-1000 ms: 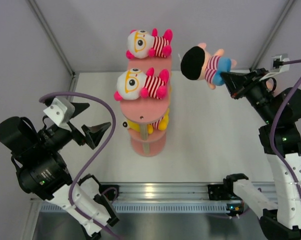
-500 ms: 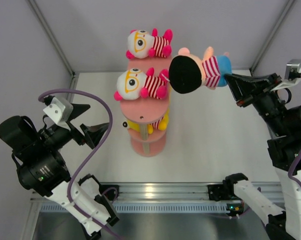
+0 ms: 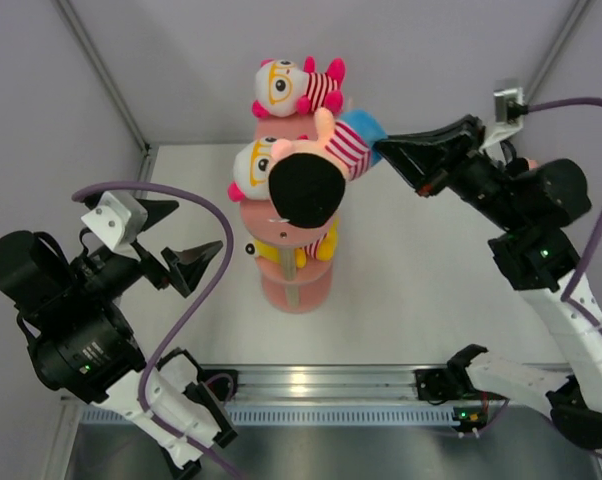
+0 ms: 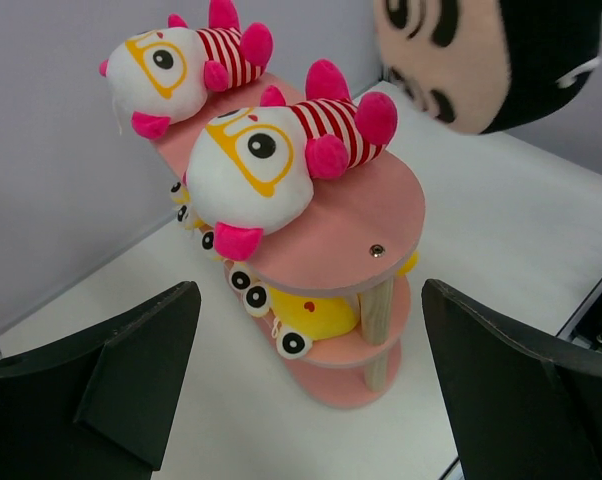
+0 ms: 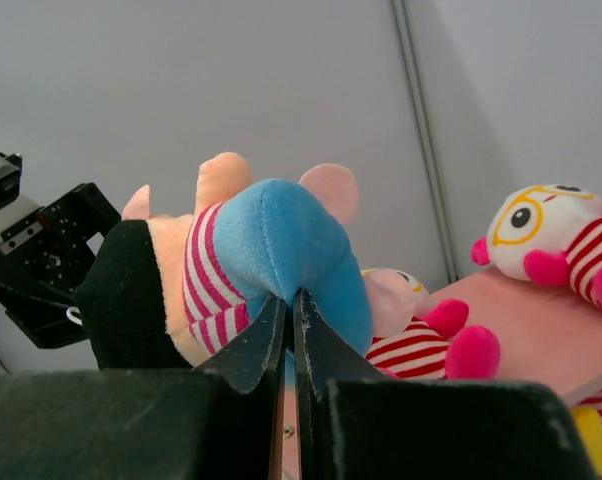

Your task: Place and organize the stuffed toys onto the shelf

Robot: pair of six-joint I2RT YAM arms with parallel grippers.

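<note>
Pinching the blue seat of the one black-haired doll (image 3: 303, 190), the right hand (image 3: 381, 148) holds it over the three-tier shelf (image 3: 299, 295) at frame centre. Two glasses dolls lie there: top doll (image 3: 291, 88) and middle doll (image 3: 253, 165) (yellow plush (image 4: 316, 312) below, count unclear). The left hand (image 3: 199, 228) gapes wide, empty, lower left.

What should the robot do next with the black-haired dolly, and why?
Probably lower the right end effector a little. It pinches the black-haired plush doll in striped shirt and blue shorts by the shorts, hanging over the top tier of the salmon-pink shelf, where one end is bare beside the white-faced plush doll with orange glasses.
</note>
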